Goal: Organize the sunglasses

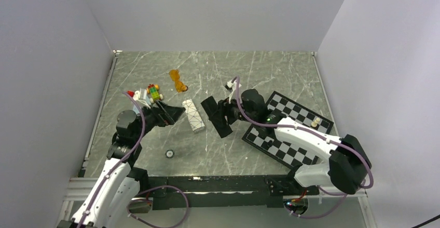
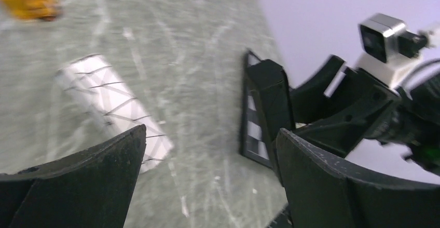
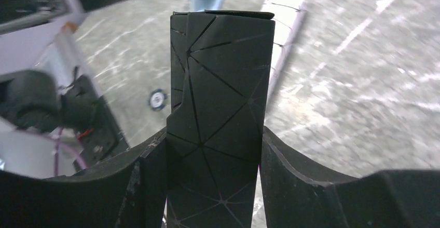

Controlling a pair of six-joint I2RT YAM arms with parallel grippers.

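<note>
One black case [image 3: 220, 82] seems held by right gripper [image 3: 212, 139].

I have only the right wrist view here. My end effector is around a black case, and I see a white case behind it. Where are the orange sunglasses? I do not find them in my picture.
Observer: The orange sunglasses lie on the table beyond the white case, toward the far wall, touching nothing.
Operator: Does the left end effector hold something?
Observer: No. The left end effector is open and empty, just left of the white case.
Operator: What is under my own arm?
Observer: A chessboard, to the right of your black case, with two small pieces at its far corner.
</note>
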